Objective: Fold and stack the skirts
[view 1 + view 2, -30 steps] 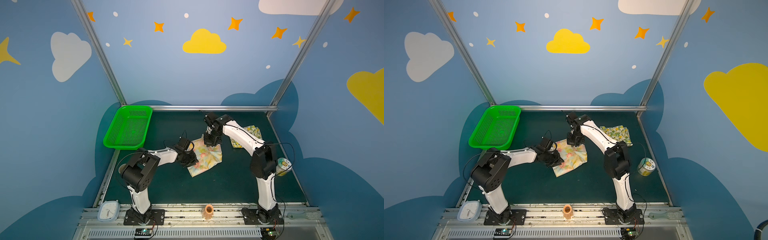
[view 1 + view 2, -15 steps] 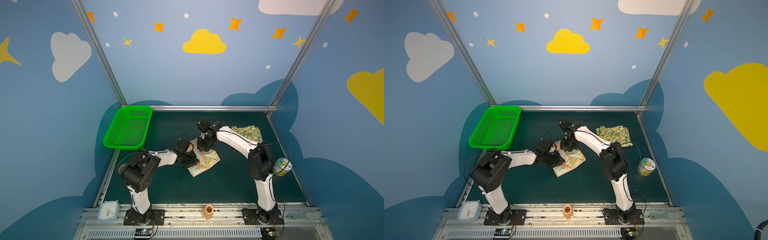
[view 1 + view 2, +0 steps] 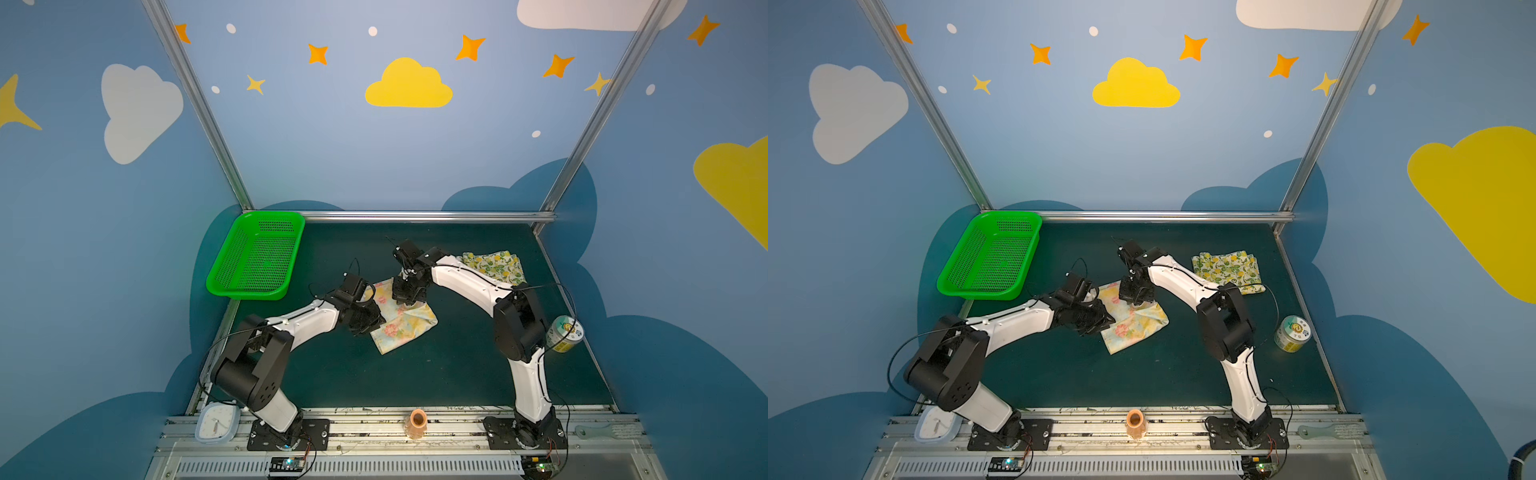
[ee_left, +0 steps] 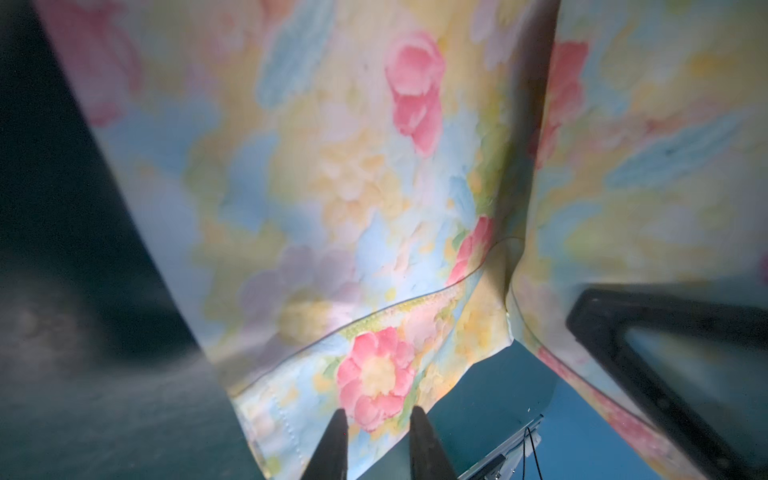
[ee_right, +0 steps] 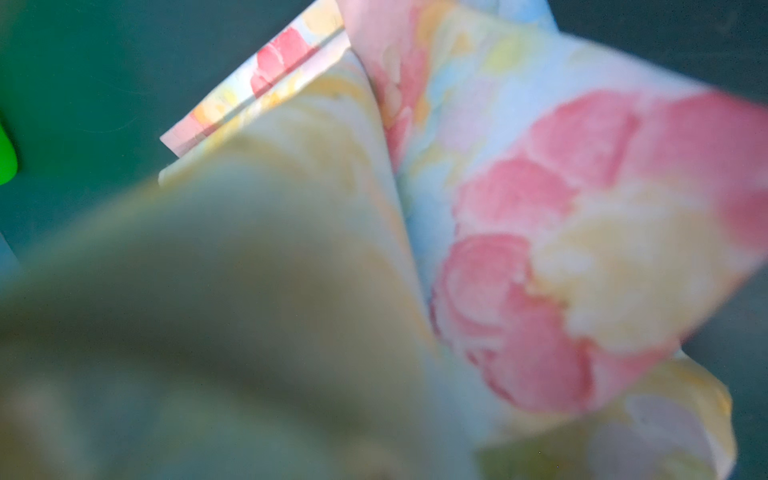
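The pale yellow skirt (image 3: 405, 326) with pink flowers lies partly folded mid-table in both top views (image 3: 1133, 328). My right gripper (image 3: 409, 300) is shut on its far edge, and the cloth droops right in front of the right wrist camera (image 5: 582, 249), hiding the fingers. My left gripper (image 4: 378, 415) sits at the skirt's left hem (image 3: 376, 320). Its fingertips (image 4: 337, 432) stand slightly apart over the hem with nothing pinched. The lemon skirt (image 3: 496, 264) lies folded at the back right (image 3: 1227, 268), apart from both grippers.
A green basket (image 3: 257, 257) stands at the back left. A round tin (image 3: 564, 333) sits by the right edge behind my right arm. A small clock (image 3: 217, 424) and an orange cup (image 3: 417, 422) rest on the front rail.
My right gripper has carried the flowered skirt's far edge leftward and toward the front, folding the cloth narrower and uncovering more of the lemon skirt. The left gripper rose a little and moved left.
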Robot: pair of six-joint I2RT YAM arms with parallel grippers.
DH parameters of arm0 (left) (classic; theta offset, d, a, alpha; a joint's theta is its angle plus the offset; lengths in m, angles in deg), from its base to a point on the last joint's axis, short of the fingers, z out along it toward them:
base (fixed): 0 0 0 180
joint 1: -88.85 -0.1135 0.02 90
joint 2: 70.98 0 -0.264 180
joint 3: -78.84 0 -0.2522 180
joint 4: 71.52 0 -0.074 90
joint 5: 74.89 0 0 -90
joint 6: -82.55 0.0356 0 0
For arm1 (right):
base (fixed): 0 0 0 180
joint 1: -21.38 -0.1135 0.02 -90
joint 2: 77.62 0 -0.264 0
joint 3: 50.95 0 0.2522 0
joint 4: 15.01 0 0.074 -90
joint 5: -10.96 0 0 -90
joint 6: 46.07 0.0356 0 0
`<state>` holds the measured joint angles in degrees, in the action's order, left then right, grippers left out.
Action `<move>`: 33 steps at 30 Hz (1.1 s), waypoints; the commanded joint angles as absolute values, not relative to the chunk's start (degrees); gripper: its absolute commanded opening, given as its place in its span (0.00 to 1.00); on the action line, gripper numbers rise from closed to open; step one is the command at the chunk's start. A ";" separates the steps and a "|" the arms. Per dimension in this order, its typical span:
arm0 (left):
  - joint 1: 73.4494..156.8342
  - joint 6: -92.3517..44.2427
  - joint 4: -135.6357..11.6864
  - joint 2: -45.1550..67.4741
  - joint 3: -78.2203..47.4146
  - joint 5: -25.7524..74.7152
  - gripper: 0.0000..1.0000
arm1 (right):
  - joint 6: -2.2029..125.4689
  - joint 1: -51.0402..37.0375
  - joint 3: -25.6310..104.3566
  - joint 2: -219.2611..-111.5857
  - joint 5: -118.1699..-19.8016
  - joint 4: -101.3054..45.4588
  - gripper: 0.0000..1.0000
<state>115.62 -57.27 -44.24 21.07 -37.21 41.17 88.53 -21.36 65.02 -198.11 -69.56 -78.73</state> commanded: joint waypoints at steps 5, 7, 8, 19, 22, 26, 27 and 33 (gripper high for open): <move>115.29 -55.14 -43.13 25.09 -38.06 41.38 0.26 | 87.74 -22.35 67.80 -199.65 -71.23 -80.55 0.00; 115.38 -55.64 -43.70 25.83 -38.07 41.40 0.26 | 86.69 -22.30 68.70 -198.70 -72.25 -82.09 0.00; 115.37 -55.82 -44.21 25.80 -38.01 41.64 0.26 | 86.08 -22.19 69.37 -198.23 -72.83 -83.11 0.00; 122.28 -54.86 -41.70 28.31 -24.37 42.70 0.27 | 77.37 -17.67 77.00 -194.74 -74.56 -102.49 0.00; 124.44 -55.32 -42.75 31.67 -21.45 43.70 0.27 | 76.76 -16.65 75.47 -193.65 -75.61 -104.02 0.00; 127.14 -56.35 -44.68 36.25 -19.16 45.93 0.27 | 76.37 -15.13 73.99 -192.64 -75.27 -103.99 0.00; 127.87 -56.64 -44.92 37.15 -18.59 46.50 0.27 | 76.20 -14.69 73.91 -192.57 -75.19 -103.93 0.00; 130.55 -57.63 -45.64 40.02 -18.06 48.36 0.26 | 74.99 -12.82 74.51 -192.85 -75.85 -103.83 0.00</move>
<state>129.91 -57.21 -45.29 39.91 -19.05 46.68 76.25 -13.49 74.42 -194.33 -74.90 -102.27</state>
